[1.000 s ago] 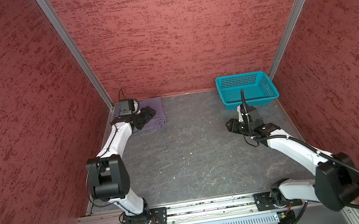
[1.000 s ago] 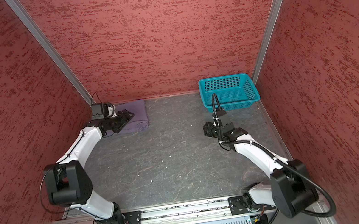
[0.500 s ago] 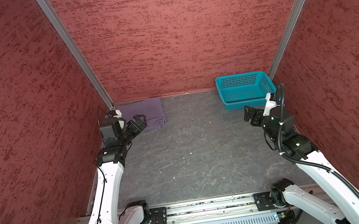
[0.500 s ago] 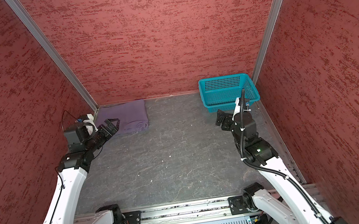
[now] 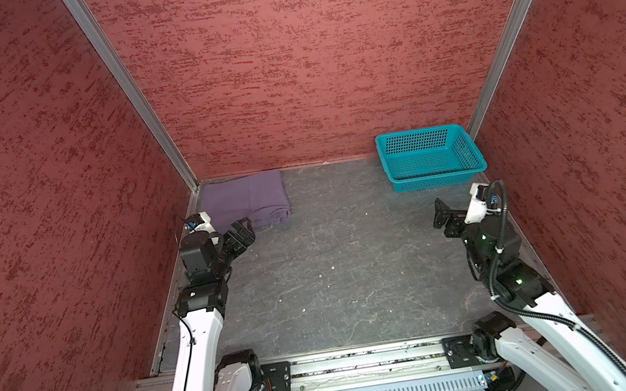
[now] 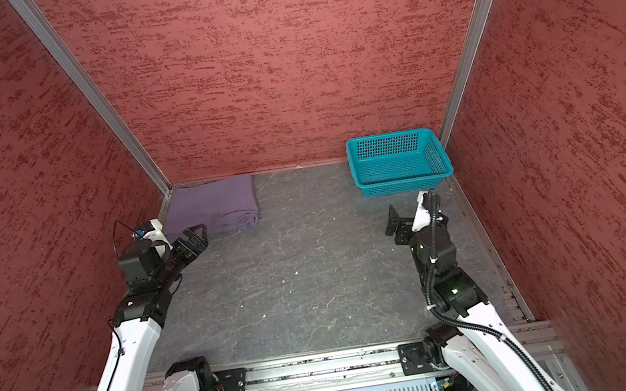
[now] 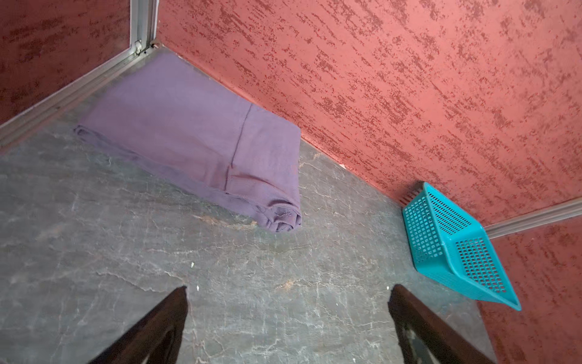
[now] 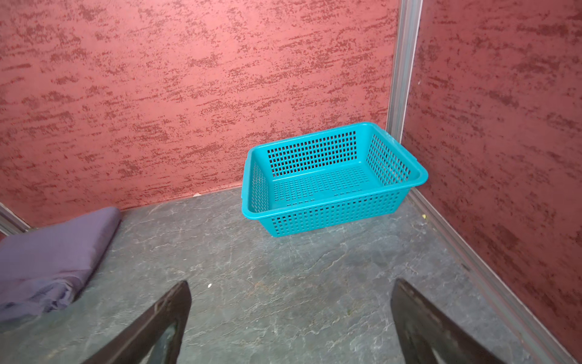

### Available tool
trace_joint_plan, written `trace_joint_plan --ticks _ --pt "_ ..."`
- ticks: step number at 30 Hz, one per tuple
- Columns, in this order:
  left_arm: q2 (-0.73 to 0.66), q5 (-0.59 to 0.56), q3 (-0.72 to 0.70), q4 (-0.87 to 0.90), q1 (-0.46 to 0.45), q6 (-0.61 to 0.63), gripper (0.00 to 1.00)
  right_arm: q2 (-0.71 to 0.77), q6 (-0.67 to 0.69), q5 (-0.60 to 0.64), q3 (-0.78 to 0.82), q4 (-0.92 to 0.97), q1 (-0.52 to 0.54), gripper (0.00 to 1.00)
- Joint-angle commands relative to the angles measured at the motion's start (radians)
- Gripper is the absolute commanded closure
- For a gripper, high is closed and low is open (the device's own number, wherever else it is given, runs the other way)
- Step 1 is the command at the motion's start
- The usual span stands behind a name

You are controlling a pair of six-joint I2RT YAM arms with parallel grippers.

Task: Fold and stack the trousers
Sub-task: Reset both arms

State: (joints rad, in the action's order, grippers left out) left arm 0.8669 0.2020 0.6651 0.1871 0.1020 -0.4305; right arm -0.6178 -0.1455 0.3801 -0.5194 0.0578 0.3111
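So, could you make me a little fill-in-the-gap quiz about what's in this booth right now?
1. The folded purple trousers lie in the far corner on the robot's ____ side.
2. The teal mesh basket has ____ inside it.
3. The left pincer and the right pincer both stand ____, gripping no object.
Missing words: left; nothing; open.

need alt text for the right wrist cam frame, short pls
An empty teal mesh basket sits on the grey floor in a corner of red textured walls. Folded purple trousers lie apart from it along the back wall, and the right hand is wide open, holding nothing.
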Motion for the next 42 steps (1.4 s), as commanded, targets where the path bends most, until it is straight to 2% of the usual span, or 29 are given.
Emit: trace_joint_plan --ticks 1,7,13,16,23,30,34,37,38,39,42 --pt "-0.002 0.027 -0.065 -0.157 0.004 0.109 0.01 -0.014 0.142 -0.021 0.057 -0.168 -0.006 0.01" --pt "-0.055 -0.004 -0.2 -0.296 0.004 0.171 0.01 -0.138 0.154 -0.074 0.087 -0.189 -0.025 0.01" --pt "-0.017 -0.041 -0.289 -0.403 0.002 0.228 0.01 -0.215 0.126 -0.073 0.167 -0.327 -0.093 0.01" --pt "0.018 -0.077 -0.334 -0.488 0.002 0.243 0.01 -0.212 0.088 -0.102 0.231 -0.412 -0.145 0.01" --pt "0.161 -0.136 -0.381 -0.638 0.004 0.28 0.0 -0.234 0.064 -0.131 0.348 -0.473 -0.258 0.01" --pt "0.315 -0.151 -0.389 -0.835 0.016 0.299 0.01 -0.285 0.048 -0.13 0.336 -0.498 -0.333 0.01" --pt "0.442 -0.136 -0.371 -1.0 0.04 0.293 0.0 -0.413 0.017 -0.118 0.314 -0.645 -0.393 0.01" --pt "0.566 -0.093 -0.359 -1.137 0.04 0.331 0.0 -0.56 -0.028 -0.158 0.263 -0.762 -0.438 0.01" --pt "0.551 -0.085 -0.342 -1.068 0.016 0.361 0.01 -0.611 -0.035 -0.184 0.233 -0.772 -0.451 0.01" --pt "0.569 -0.1 -0.346 -1.096 -0.005 0.378 0.01 -0.658 -0.037 -0.206 0.201 -0.774 -0.459 0.01" --pt "0.686 -0.048 -0.386 -1.305 -0.014 0.407 0.0 -0.754 -0.053 -0.258 0.153 -0.841 -0.47 0.01"
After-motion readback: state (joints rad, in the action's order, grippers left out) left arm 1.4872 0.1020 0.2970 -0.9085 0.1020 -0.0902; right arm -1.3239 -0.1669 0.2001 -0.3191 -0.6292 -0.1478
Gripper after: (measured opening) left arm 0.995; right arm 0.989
